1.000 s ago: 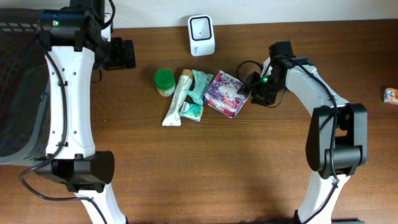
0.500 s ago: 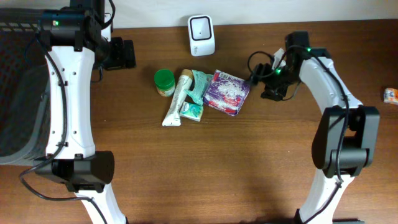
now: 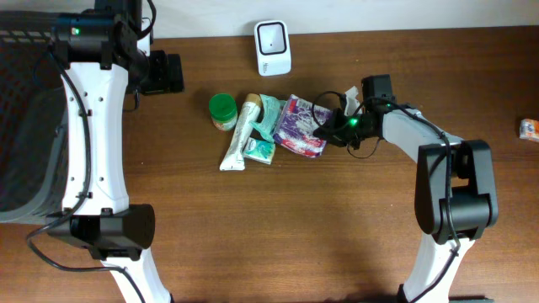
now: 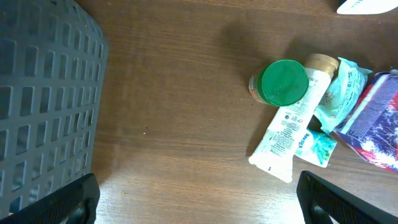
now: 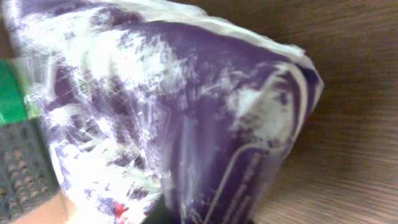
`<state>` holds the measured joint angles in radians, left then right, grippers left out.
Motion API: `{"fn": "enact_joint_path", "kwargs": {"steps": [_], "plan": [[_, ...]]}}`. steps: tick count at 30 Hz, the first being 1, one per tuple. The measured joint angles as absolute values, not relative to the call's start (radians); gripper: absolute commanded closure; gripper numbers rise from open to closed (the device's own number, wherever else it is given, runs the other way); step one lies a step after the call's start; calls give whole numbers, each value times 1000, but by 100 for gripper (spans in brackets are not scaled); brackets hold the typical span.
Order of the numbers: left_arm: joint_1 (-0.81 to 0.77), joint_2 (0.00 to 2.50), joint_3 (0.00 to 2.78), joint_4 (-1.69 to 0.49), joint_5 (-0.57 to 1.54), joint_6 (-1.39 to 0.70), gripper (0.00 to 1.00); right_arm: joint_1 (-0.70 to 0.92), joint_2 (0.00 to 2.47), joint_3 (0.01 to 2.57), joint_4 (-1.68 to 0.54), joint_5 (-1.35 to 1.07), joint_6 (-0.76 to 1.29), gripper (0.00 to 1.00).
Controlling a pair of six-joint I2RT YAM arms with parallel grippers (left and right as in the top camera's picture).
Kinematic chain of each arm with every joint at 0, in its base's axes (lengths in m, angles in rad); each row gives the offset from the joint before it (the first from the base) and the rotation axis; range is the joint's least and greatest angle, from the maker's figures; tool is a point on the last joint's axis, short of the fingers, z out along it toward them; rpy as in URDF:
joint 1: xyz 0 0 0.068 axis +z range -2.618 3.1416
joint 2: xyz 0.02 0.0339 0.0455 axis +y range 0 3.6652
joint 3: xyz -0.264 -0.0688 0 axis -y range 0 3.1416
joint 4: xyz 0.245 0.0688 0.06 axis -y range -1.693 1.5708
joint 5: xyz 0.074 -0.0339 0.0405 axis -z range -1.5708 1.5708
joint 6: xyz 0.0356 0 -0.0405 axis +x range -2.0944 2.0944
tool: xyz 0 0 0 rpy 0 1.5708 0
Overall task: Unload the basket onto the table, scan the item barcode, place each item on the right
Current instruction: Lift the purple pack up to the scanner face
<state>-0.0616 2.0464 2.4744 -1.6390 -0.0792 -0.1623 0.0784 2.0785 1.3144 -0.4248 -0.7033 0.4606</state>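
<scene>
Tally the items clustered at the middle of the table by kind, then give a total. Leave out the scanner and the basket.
green-lidded jar: 1
white tube: 1
teal packets: 2, a larger one and a smaller one
purple packet: 1
Total: 5

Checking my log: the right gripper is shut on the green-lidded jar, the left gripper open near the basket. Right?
Wrong item: the right gripper is shut on the purple packet, not the jar, as the overhead view shows. The left gripper is open near the basket.
</scene>
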Motion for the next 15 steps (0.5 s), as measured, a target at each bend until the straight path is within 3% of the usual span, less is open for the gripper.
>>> {"fn": "enact_joint_path", "kwargs": {"steps": [4,9,15], "plan": [[-62,2046,2474,-1639,-79,-162,1,66,2069,1355,-468,-809,384,96],[-62,2046,2474,-1639,-79,-162,1,65,1889,1436,-518,-851,279,96],[-62,2046,2474,-1639,-79,-162,1,165,1686,1444,-490,-711,220,96]]}}
